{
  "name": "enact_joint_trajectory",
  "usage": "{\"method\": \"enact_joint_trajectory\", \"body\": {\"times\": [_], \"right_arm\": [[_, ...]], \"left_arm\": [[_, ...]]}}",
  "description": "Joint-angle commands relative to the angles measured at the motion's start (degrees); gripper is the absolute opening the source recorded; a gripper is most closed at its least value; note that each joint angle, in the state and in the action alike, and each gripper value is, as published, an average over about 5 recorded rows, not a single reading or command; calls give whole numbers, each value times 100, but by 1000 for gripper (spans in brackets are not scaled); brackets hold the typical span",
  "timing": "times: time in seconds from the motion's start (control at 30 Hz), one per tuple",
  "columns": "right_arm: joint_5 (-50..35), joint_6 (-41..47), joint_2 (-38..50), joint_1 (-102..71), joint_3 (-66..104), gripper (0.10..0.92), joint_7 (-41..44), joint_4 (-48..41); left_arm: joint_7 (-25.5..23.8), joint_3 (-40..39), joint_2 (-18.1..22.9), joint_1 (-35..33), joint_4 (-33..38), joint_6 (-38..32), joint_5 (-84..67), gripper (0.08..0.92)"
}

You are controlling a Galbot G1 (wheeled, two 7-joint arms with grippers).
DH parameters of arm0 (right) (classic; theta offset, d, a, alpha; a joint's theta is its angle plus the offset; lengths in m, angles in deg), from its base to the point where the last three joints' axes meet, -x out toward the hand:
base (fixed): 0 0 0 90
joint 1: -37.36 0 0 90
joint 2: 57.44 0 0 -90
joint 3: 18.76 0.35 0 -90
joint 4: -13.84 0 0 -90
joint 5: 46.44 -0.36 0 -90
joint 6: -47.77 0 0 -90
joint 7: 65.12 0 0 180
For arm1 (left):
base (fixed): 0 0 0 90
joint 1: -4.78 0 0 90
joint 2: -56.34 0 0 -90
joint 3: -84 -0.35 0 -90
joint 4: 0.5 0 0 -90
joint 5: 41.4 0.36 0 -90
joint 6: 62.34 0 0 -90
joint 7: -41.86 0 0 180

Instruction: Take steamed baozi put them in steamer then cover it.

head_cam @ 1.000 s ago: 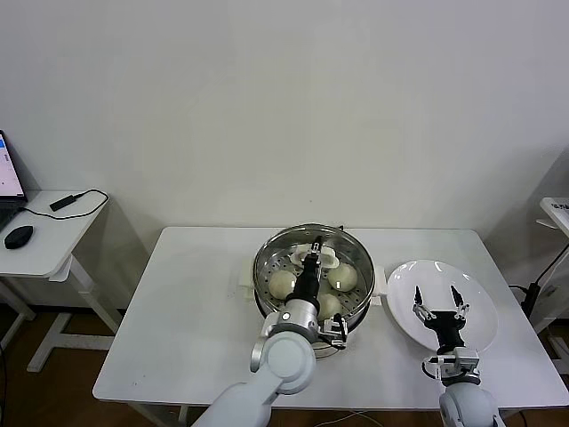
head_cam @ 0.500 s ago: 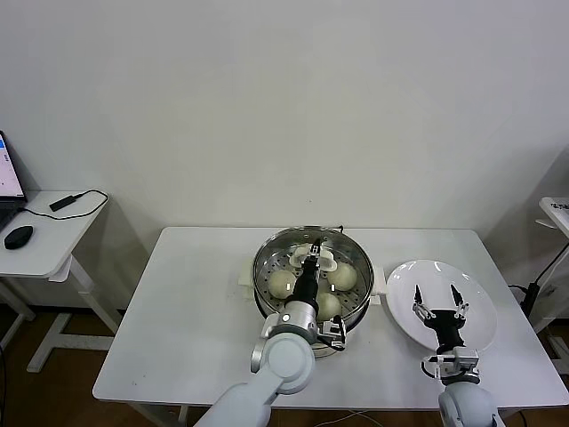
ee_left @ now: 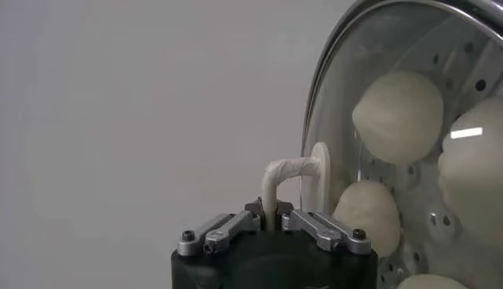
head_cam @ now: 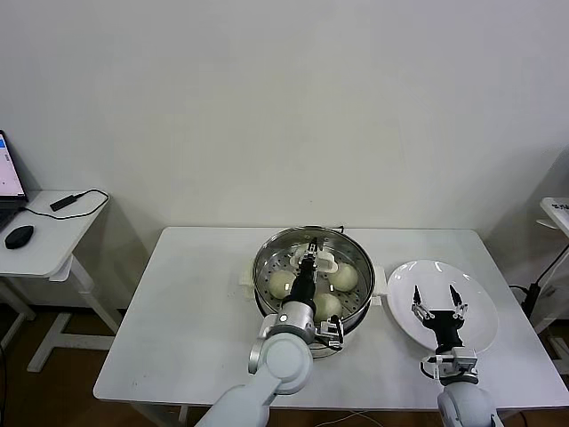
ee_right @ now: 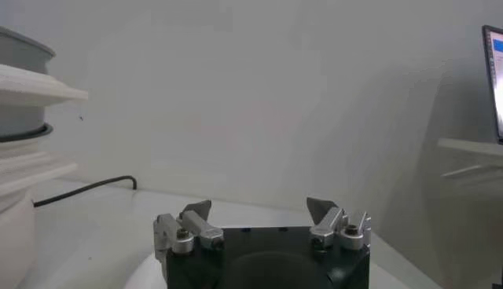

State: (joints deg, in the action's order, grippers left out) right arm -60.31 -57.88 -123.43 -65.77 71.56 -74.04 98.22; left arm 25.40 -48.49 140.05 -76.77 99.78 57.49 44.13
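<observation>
The round glass lid [head_cam: 313,267] already sits on the large shiny steel steamer [head_cam: 267,294], and the left gripper [head_cam: 308,260] stands over its centre, its fingers [ee_left: 318,229] close on either side of the lid's curved white handle [ee_left: 283,174] — whether they grip it or have just begun to let go I cannot tell. If the arm lifts while the handle is caught between them, the lid could be dragged askew or tipped off the rim.

Under the glass, below those fingers, lie the cream-white pleated baozi [head_cam: 282,283]: three show in the head view, and the left wrist view suggests a fourth. One steamer, one lid, one flat white plate [head_cam: 471,294].

The right gripper [head_cam: 440,302] hovers over that plate on the white tabletop [head_cam: 196,311], fingers spread wide, holding nothing.
</observation>
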Motion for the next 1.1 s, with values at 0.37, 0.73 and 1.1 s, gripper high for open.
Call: {"method": "enact_joint_trajectory", "body": {"times": [0.37,0.73,1.1], "right_arm": [[31,-9,-26,31,-15,823,-12,4],[30,-54,-11,53,-12,823,-2,5],[-816,-212,173,-48,-69,823,239,171]], "left_arm": [[-160,-88,-455,-492,1275,63,-476,647],[-103,250,-1080,-983,2360,35,-1352,822],[2250,2417,-1299,-1124,2549,-1239,-6586,823]]}}
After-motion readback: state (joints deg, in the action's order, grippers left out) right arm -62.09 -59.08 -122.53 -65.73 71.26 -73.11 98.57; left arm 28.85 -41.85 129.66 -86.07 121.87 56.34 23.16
